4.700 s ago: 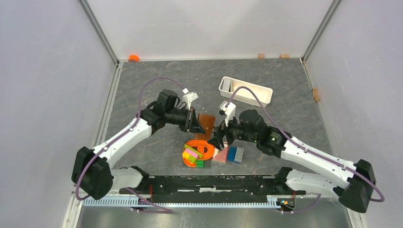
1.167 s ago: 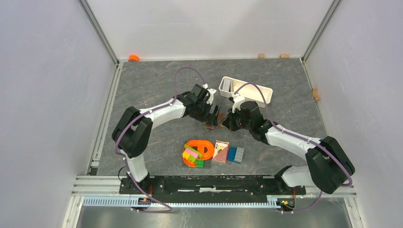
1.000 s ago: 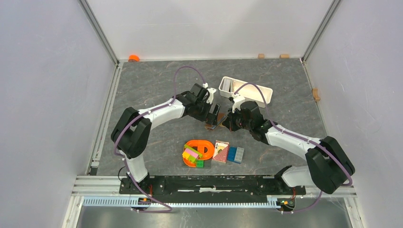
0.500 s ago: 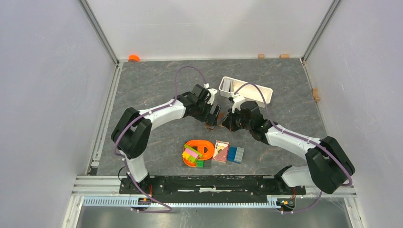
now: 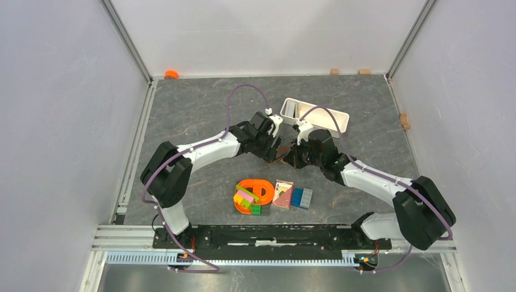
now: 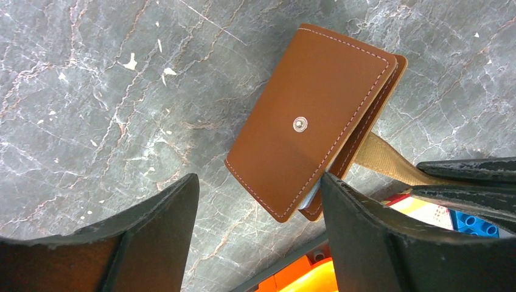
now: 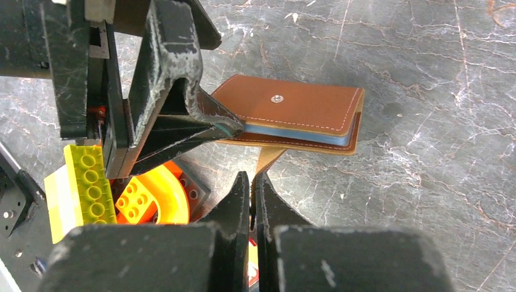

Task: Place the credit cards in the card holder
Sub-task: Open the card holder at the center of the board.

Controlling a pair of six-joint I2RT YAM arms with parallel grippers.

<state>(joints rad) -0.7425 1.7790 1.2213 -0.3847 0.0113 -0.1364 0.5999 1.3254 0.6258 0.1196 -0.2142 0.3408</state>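
Note:
The card holder (image 6: 310,121) is a brown wallet, folded shut, held up above the grey table by its strap with its snap facing up. The credit cards (image 7: 298,135) sit between its flaps; only their bluish edge shows. My left gripper (image 6: 260,182) hangs open over the wallet's near corner, one finger (image 7: 182,121) touching the wallet's end. A tan strap (image 6: 383,161) sticks out from under the wallet. My right gripper (image 7: 252,175) is shut on that strap. In the top view both grippers meet mid-table and hide most of the wallet.
A white oblong tray (image 5: 314,115) stands just behind the grippers. In front lie an orange curved block piece (image 5: 254,193) with yellow and green bricks, a red card pack (image 5: 283,194) and blue blocks (image 5: 302,198).
The wallet, held up in the left gripper several seconds ago, is now folded shut. Over the last second the left gripper has shifted slightly right toward the wallet. The right gripper has moved lower over the last several seconds.

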